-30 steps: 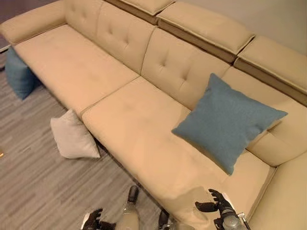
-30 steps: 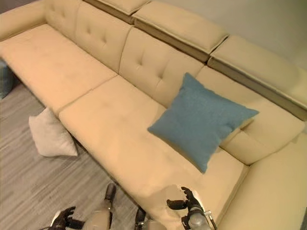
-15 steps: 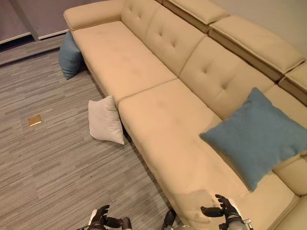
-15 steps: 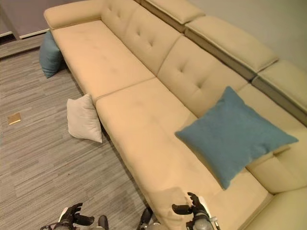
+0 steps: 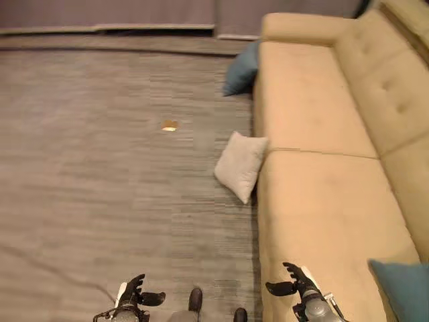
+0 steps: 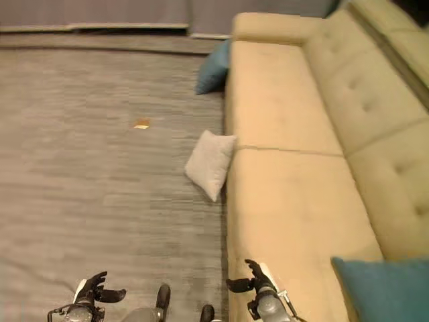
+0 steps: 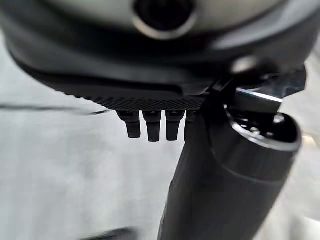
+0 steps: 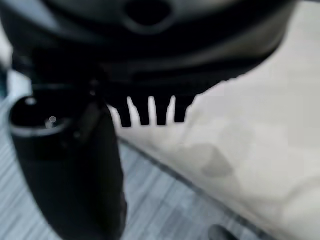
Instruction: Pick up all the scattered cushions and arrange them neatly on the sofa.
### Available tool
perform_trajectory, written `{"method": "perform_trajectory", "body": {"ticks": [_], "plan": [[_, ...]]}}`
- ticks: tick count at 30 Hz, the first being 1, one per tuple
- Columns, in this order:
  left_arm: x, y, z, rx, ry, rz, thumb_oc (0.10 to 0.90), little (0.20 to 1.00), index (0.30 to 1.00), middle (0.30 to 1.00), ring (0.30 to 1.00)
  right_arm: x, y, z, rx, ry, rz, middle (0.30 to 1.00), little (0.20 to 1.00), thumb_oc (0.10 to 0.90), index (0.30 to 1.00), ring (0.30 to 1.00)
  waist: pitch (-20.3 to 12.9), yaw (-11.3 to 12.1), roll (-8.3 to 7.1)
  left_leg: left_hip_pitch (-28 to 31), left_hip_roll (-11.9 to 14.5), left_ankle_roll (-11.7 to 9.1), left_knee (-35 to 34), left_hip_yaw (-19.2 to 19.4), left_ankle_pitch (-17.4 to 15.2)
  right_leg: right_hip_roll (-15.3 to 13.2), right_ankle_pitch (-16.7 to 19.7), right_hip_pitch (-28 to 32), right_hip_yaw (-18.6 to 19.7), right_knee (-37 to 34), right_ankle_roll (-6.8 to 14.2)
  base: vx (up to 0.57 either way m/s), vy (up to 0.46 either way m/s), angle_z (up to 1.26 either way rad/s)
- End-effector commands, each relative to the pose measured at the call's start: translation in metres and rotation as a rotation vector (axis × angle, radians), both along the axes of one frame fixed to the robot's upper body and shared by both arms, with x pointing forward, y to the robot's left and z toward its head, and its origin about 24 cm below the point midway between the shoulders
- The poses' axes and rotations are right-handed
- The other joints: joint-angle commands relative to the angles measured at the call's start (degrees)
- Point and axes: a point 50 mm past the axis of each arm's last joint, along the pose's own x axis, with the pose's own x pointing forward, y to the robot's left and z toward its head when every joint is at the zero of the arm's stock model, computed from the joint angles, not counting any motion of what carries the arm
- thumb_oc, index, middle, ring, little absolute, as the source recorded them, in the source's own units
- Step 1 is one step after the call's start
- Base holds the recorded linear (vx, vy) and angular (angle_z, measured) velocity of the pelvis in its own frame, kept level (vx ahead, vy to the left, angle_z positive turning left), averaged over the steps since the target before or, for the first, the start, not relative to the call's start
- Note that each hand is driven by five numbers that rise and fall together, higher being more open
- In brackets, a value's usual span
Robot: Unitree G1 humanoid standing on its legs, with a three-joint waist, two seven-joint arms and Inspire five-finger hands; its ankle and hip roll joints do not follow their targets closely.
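A pale grey cushion [image 5: 240, 165] leans against the front of the long beige sofa [image 5: 315, 114] on the grey floor. A blue cushion [image 5: 241, 68] stands on the floor at the sofa's far end, by the armrest. Another blue cushion [image 5: 404, 290] rests on the sofa seat at the lower right. My left hand [image 5: 133, 296] hangs low over the floor, open and holding nothing. My right hand [image 5: 295, 287] hovers over the sofa's front edge, fingers relaxed and empty. Both hands are far from the floor cushions.
A small tan scrap [image 5: 169, 125] lies on the floor to the left of the grey cushion. A wall with a skirting board [image 5: 107, 28] runs along the far side. Wide floor stretches left of the sofa.
The camera has swung left: floor now covers the left half and the sofa sits at the right. The hands keep their low pose; no cushion has moved.
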Motion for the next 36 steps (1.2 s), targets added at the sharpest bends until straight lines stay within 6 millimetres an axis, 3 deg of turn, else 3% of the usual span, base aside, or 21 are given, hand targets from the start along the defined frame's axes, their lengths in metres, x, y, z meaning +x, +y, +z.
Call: {"method": "perform_trajectory", "body": {"ticks": [1, 6, 9, 11, 12, 16, 19, 21, 24, 27, 28, 29, 30, 31, 32, 33, 34, 35, 36], "plan": [[-0.009, 0.016, 0.003, 0.041, 0.012, 0.049, 0.800, 0.900, 0.900, 0.900, 0.900, -0.017, -0.008, -0.004, -0.026, 0.007, -0.032, 0.900, 0.900, 0.800, 0.900, 0.900, -1.2, -2.6, -1.30, -1.4, 2.0, -0.9, 4.2, 2.9, -5.0, -1.9, -1.8, -1.2, 0.3, 1.9, 6.5, 0.07, 0.070, 0.19], [-0.024, 0.018, -0.001, 0.046, 0.058, 0.062, 0.800, 0.900, 0.900, 0.900, 0.900, -0.026, -0.003, -0.010, -0.020, 0.042, -0.037, 0.900, 0.900, 0.800, 0.900, 0.900, -2.8, -2.7, -1.21, 1.2, 0.1, 0.9, 1.2, 2.3, -6.3, -4.2, -2.7, -0.8, -0.5, 6.7, 7.7, 0.24, 0.230, 0.32], [-0.016, 0.022, 0.003, 0.053, 0.036, 0.055, 0.800, 0.900, 0.900, 0.900, 0.900, -0.024, 0.003, -0.013, -0.018, 0.066, -0.021, 0.900, 0.900, 0.800, 0.900, 0.900, -1.5, -2.8, -0.49, 4.8, -1.6, 3.1, -1.4, 1.3, -6.8, -6.5, 2.9, -6.4, 2.6, 22.2, 8.3, 0.22, 0.292, 0.06], [-0.005, 0.023, 0.006, 0.062, 0.005, 0.023, 0.800, 0.900, 0.900, 0.900, 0.900, -0.022, 0.006, -0.013, -0.016, 0.069, -0.009, 0.900, 0.900, 0.800, 0.900, 0.900, -1.0, -3.2, 1.05, 7.6, -1.2, 3.5, -3.4, 0.5, -7.1, -5.4, 3.4, -11.1, 4.0, 29.6, 8.0, 0.22, 0.226, 0.09], [-0.005, 0.023, 0.006, 0.061, 0.005, 0.023, 0.800, 0.900, 0.900, 0.900, 0.900, -0.022, 0.006, -0.013, -0.017, 0.069, -0.009, 0.900, 0.900, 0.800, 0.900, 0.900, -1.0, -3.2, 1.03, 7.6, -1.2, 3.5, -3.5, 0.5, -7.1, -5.4, 3.3, -11.2, 4.1, 29.8, 8.0, 0.25, 0.172, 0.21], [0.010, 0.019, 0.010, 0.052, -0.035, -0.024, 0.800, 0.900, 0.900, 0.900, 0.900, -0.026, 0.002, -0.015, -0.029, 0.092, -0.013, 0.900, 0.900, 0.800, 0.900, 0.900, -0.4, -4.7, 0.92, 11.9, -2.9, 3.3, -5.3, -2.7, -8.6, -0.6, 1.1, -14.7, 4.9, 22.7, 7.0, 0.27, 0.062, 0.04], [0.015, 0.016, 0.010, 0.046, -0.032, -0.042, 0.800, 0.900, 0.900, 0.900, 0.900, -0.029, -0.003, -0.016, -0.037, 0.113, -0.033, 0.900, 0.900, 0.800, 0.900, 0.900, -0.5, -6.5, -0.39, 14.9, -5.5, 3.3, -5.9, -6.3, -10.7, 2.5, 5.0, -18.1, 5.7, 9.7, 8.4, 0.37, 0.019, 0.20], [0.015, 0.014, 0.008, 0.038, -0.027, -0.046, 0.800, 0.900, 0.900, 0.900, 0.900, -0.030, -0.006, -0.016, -0.040, 0.118, -0.044, 0.900, 0.900, 0.800, 0.900, 0.900, -0.4, -7.2, -0.30, 16.6, -5.9, 2.9, -5.8, -7.7, -11.8, 2.7, 6.5, -18.7, 4.5, 6.5, 9.0, 0.33, 0.005, 0.44], [0.010, 0.007, 0.005, 0.030, -0.005, -0.069, 0.800, 0.900, 0.900, 0.900, 0.900, -0.040, -0.009, -0.019, -0.036, 0.136, -0.069, 0.900, 0.900, 0.800, 0.900, 0.900, -1.4, -7.9, -0.25, 18.3, -6.8, 2.7, -3.6, -9.4, -14.7, 2.7, 6.3, -16.3, 5.1, 5.4, 7.7, 0.32, -0.030, 0.56], [0.004, 0.001, 0.001, 0.016, 0.012, -0.075, 0.800, 0.900, 0.900, 0.900, 0.900, -0.049, -0.016, -0.020, -0.039, 0.151, -0.102, 0.900, 0.900, 0.800, 0.900, 0.900, -2.6, -8.6, 0.55, 17.5, -5.5, -1.3, 3.1, -8.2, -12.9, 2.3, 5.8, -13.4, 3.4, 5.5, 6.5, 0.27, -0.064, 0.74], [0.004, 0.001, 0.001, 0.016, 0.012, -0.075, 0.800, 0.900, 0.900, 0.900, 0.900, -0.049, -0.016, -0.020, -0.039, 0.151, -0.103, 0.900, 0.900, 0.800, 0.900, 0.900, -2.6, -8.7, 0.58, 17.4, -5.5, -1.3, 3.2, -8.2, -13.0, 2.3, 5.8, -13.4, 3.3, 5.4, 6.5, 0.26, -0.074, 1.00], [0.003, -0.002, 0.000, 0.003, 0.009, -0.081, 0.800, 0.900, 0.900, 0.900, 0.900, -0.049, -0.019, -0.019, -0.031, 0.140, -0.118, 0.900, 0.900, 0.800, 0.900, 0.900, -2.8, -8.9, 0.44, 14.8, -3.7, -3.8, 11.4, -6.0, -9.4, 2.2, 4.7, -10.5, 3.4, 4.8, 5.4, 0.22, -0.068, 0.64], [0.004, -0.003, 0.000, -0.003, 0.005, -0.079, 0.800, 0.900, 0.900, 0.900, 0.900, -0.046, -0.020, -0.018, -0.032, 0.132, -0.125, 0.900, 0.900, 0.800, 0.900, 0.900, -2.6, -8.7, -0.12, 12.7, -3.7, -4.3, 15.9, -5.4, -7.9, 2.0, 4.3, -9.2, 3.8, 4.6, 4.8, 0.27, -0.091, 0.27], [0.005, -0.003, 0.001, -0.003, 0.004, -0.077, 0.800, 0.900, 0.900, 0.900, 0.900, -0.044, -0.021, -0.017, -0.026, 0.125, -0.139, 0.900, 0.900, 0.800, 0.900, 0.900, -2.4, -8.4, -0.52, 10.3, -3.3, -4.4, 19.6, -4.4, -7.1, 2.0, 3.6, -8.3, 4.4, 4.4, 4.2, 0.30, -0.078, -0.22], [0.005, -0.002, 0.000, -0.007, 0.010, -0.079, 0.800, 0.900, 0.900, 0.900, 0.900, -0.046, -0.022, -0.018, -0.032, 0.143, -0.139, 0.900, 0.900, 0.800, 0.900, 0.900, -2.3, -7.3, -1.97, 4.5, -1.6, -2.2, 20.5, -1.1, -9.8, 0.6, 1.9, -6.1, 5.2, 3.9, 4.0, 0.25, -0.051, -0.27], [0.005, -0.003, 0.000, -0.007, 0.011, -0.080, 0.800, 0.900, 0.900, 0.900, 0.900, -0.046, -0.022, -0.018, -0.032, 0.143, -0.140, 0.900, 0.900, 0.800, 0.900, 0.900, -2.2, -7.2, -1.84, 4.5, -1.5, -2.2, 20.8, -1.1, -10.1, 0.8, 1.8, -6.0, 5.3, 3.9, 4.0, 0.37, -0.005, -0.18], [0.006, -0.003, 0.001, -0.007, 0.015, -0.095, 0.800, 0.900, 0.900, 0.900, 0.900, -0.044, -0.022, -0.018, -0.042, 0.145, -0.130, 0.900, 0.900, 0.800, 0.900, 0.900, -2.3, -6.4, -2.30, 2.2, -1.0, -0.9, 15.4, -1.2, -11.9, 0.4, 0.7, -4.4, 6.2, 3.2, 4.7, 0.35, 0.081, -0.43], [0.005, -0.002, 0.001, -0.001, 0.020, -0.105, 0.800, 0.900, 0.900, 0.900, 0.900, -0.044, -0.023, -0.018, -0.049, 0.147, -0.128, 0.900, 0.900, 0.800, 0.900, 0.900, -2.0, -5.6, -1.93, -0.2, -0.3, -1.3, 9.4, -2.4, -8.5, 1.0, -0.4, -2.8, 7.2, 2.6, 4.9, 0.35, 0.077, -0.46], [0.005, -0.002, 0.001, -0.001, 0.020, -0.105, 0.800, 0.900, 0.900, 0.900, 0.900, -0.045, -0.023, -0.018, -0.050, 0.147, -0.128, 0.900, 0.900, 0.800, 0.900, 0.900, -2.0, -5.6, -1.97, 0.1, -0.4, -1.4, 9.2, -2.4, -8.5, 0.9, -0.5, -2.7, 7.2, 2.6, 4.9, 0.27, 0.102, -0.47]]}}
